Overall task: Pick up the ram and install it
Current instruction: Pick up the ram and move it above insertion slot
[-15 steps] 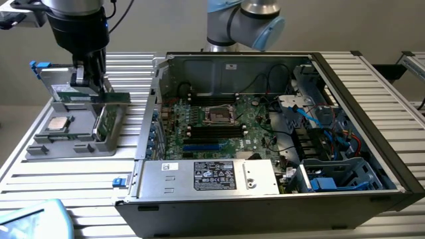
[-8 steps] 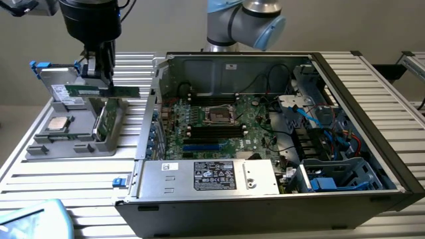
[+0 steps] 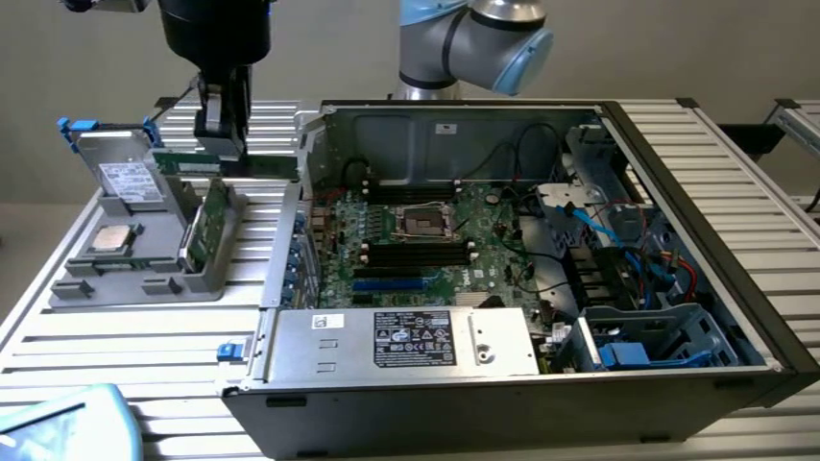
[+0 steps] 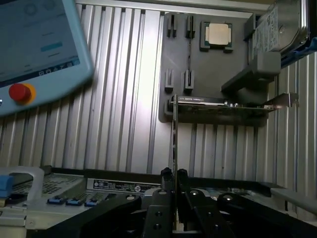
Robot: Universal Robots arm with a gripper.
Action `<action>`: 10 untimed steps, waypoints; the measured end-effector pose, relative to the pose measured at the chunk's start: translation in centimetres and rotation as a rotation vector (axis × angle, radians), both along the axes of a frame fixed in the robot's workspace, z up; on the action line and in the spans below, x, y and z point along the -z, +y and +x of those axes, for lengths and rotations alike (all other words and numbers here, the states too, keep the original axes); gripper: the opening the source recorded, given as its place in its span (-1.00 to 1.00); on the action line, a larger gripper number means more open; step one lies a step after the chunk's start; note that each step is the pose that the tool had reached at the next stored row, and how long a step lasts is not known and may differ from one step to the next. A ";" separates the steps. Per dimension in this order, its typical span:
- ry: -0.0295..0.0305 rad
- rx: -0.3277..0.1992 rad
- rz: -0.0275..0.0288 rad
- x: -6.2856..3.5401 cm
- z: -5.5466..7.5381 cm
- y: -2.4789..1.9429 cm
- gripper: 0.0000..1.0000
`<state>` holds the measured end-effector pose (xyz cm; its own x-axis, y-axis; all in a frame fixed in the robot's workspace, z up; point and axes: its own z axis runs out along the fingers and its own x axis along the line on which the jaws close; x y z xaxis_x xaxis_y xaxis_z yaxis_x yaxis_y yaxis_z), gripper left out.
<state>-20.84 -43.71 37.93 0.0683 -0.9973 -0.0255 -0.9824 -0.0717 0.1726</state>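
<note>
**A:** Where is the ram, and how is it held?

**B:** The ram (image 3: 260, 165) is pinched between the jaws of the gripper (image 3: 221, 150). It is held over the grey holder (image 3: 129, 283) on the desk (image 3: 141, 351), to the exterior view's left of the open computer case (image 3: 731, 317). In the wrist view the ram (image 4: 174, 134) is seen edge-on, as a thin line running straight out from the gripper (image 4: 174, 174). The jaws are pressed in on both its faces.

**A:** Has it been lifted free of the holder?

**B:** It appears so, though a touch at the far end cannot be ruled out. A green card (image 3: 209, 229) stands in the holder just below, and a processor chip (image 3: 113, 238) lies nearby.

**A:** What is called for in the step in hand?

**B:** The carry toward the motherboard (image 3: 443, 240) is judged to be the step. The pinch should be kept firm and square, so that the stick is not let twist. The case wall (image 3: 307, 144) stands close beside the ram's end, so height should be gained before any sideways travel. The long edge should be kept level and brought parallel to the memory slots (image 3: 417, 254). The cables (image 3: 519, 154) inside the case should be kept well clear.
</note>
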 end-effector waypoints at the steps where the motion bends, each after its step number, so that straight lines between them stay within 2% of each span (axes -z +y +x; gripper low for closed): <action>1: 0.0004 0.000 0.0010 -0.11 0.4 0.00 -0.71; 3: 0.0010 0.000 0.0039 -0.31 1.3 0.00 -0.71; 4: 0.0010 0.000 0.0071 -0.39 1.8 0.00 -0.71; 7: 0.0010 0.000 0.0188 -0.60 3.1 0.00 -0.71; 10: 0.0009 -0.001 0.0331 -0.71 4.5 0.00 -0.71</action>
<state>-16.31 -43.71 38.64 0.0690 -0.9959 -0.0586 -0.9822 -0.0781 0.1710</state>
